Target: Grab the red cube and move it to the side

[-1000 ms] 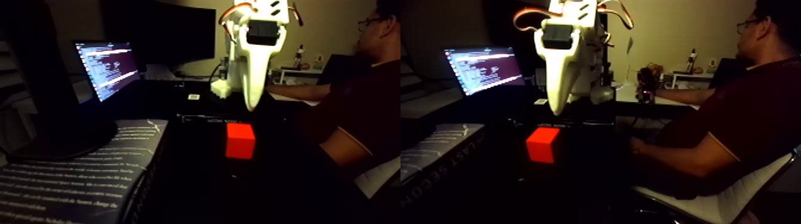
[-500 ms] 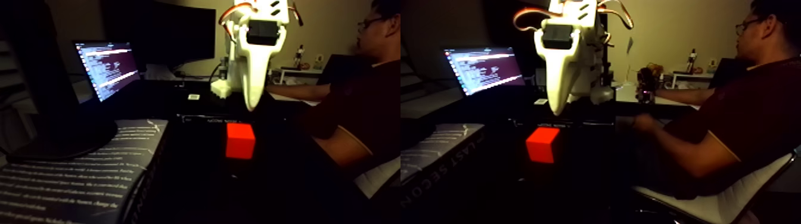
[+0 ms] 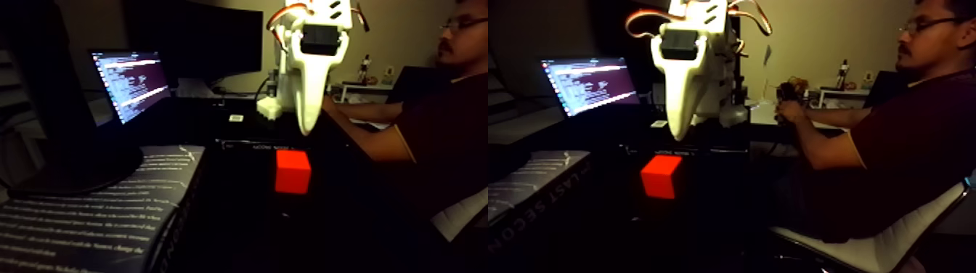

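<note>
We see the same dim scene twice, side by side, in the fixed view. The small bright red-orange solid cube [image 3: 293,171] sits on the dark surface [image 3: 240,218], in the middle of the left half and again left of centre in the right half. The white plastic claw [image 3: 308,129] hangs above it, its tapered tip pointing straight down and ending a little above and slightly to the right of the cube's top face; the two are clearly apart, with a dark gap and the far edge of the surface between them. We can make out only one pale tapered finger from this angle, so we cannot tell whether the claw is spread or closed; it holds nothing.

The cube has no long axis, as all its sides look equal. It rests flat on one face. In the left half one face is turned squarely towards us; in the right half we see it slightly from the side, with a vertical edge nearer to us and two faces showing.

To the left, an open laptop with a lit screen of text lines [image 3: 131,81] stands further back, and a dark book cover printed with pale lines of text [image 3: 87,218] lies near us. On the right a seated person in a dark short-sleeved shirt [image 3: 900,152] reaches an arm towards a small device on the far desk [image 3: 788,98].
</note>
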